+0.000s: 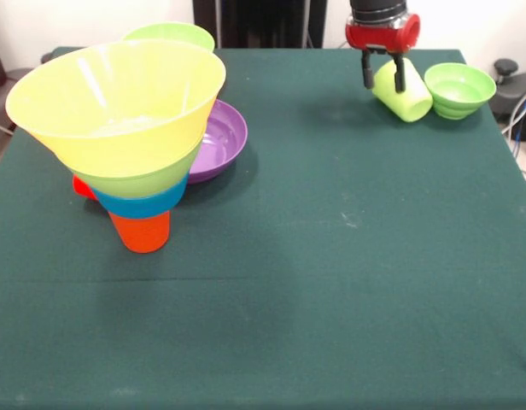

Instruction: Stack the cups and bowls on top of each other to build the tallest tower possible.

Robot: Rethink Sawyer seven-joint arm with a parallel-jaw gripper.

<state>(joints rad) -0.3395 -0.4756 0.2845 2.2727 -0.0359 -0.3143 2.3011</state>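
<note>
The tower stands at the left: an orange cup point(142, 231) at the bottom, then a blue bowl point(149, 203), a lime green bowl point(133, 182) and a wide yellow bowl point(118, 102) on top. A red cup point(82, 186) peeks out behind the tower's base. At the far right my gripper point(383, 84) is open by a tilted lime green cup point(406, 96), its fingers spread apart. Just right of that cup sits a small lime green bowl point(459, 89).
A purple bowl point(220, 137) lies on the green table point(331, 256) right behind the tower. Another lime green bowl point(173, 34) shows past the yellow rim. Black gear and cables point(512, 81) sit off the table's right edge.
</note>
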